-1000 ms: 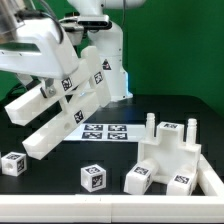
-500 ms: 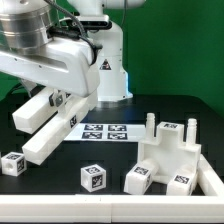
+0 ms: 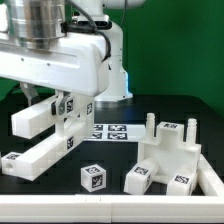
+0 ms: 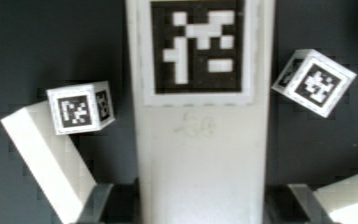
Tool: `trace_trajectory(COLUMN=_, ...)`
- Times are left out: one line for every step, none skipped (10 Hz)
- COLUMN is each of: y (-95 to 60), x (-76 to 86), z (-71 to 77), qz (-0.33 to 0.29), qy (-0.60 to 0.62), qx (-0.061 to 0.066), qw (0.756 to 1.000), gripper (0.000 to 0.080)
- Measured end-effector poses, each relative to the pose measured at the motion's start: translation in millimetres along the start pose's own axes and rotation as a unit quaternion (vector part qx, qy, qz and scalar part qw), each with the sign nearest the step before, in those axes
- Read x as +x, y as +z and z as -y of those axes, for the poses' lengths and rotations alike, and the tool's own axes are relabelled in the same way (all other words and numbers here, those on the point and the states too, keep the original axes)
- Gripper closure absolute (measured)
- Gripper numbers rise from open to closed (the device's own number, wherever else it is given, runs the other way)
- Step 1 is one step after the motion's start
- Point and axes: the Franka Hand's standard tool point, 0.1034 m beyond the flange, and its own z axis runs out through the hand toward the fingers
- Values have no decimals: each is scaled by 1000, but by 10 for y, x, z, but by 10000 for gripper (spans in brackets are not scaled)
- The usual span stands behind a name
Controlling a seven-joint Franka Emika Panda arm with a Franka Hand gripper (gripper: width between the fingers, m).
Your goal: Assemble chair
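My gripper is shut on a white chair frame of long bars with square tags, held low over the table at the exterior view's left. In the wrist view the frame's middle bar runs between my fingers, with a tagged cube on the table on each side. My gripper straddles that bar. Two loose tagged cubes lie in front, one at the exterior view's left and one in the middle. A joined chair piece with upright pegs stands at the exterior view's right.
The marker board lies flat on the black table behind the cubes. The robot's base stands at the back in front of a green wall. My arm's large white body fills the upper left of the exterior view.
My arm has come forward and down. The frame has swung from a steep upward tilt to lying nearly level and low over the table. The cubes and the joined piece have not moved.
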Motion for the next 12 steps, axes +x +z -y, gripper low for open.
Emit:
trace_trajectory(y=-12, x=39, z=44, qz=-44, qy=-2, qx=11, qw=999, gripper=514)
trace_trajectory(y=35, x=-4, z=69, qz=-57, qy=-5, qx=15, qw=998, gripper=514)
trace_trajectory(y=49, x=-20, z=57, qz=-48, qy=-5, qx=13, qw=999, gripper=514)
trace_trajectory(y=73, x=-27, z=43, qz=-42, qy=-11, qx=10, qw=999, gripper=514)
trace_trajectory(y=133, x=-79, z=-2, qz=-24, qy=-21, qx=3, qw=999, gripper=514)
trace_trajectory(y=147, x=-112, z=-23, qz=-21, qy=-23, qx=-4, qw=1000, gripper=514)
trace_trajectory(y=166, x=-214, z=34, qz=-24, qy=-28, qx=-33, qw=999, gripper=514)
trace_trajectory(y=187, x=-342, z=140, qz=-22, qy=-16, qx=-47, qw=999, gripper=514)
trace_trajectory(y=193, x=-428, z=256, qz=-25, qy=-12, qx=-74, qw=997, gripper=514)
trace_trajectory(y=224, x=-462, z=334, qz=-19, qy=-21, qx=-86, qw=996, gripper=514)
trace_trajectory(y=257, x=-499, z=403, qz=-14, qy=-19, qx=-96, qw=995, gripper=514)
trace_trajectory(y=280, x=-560, z=473, qz=-6, qy=-20, qx=-116, qw=993, gripper=514)
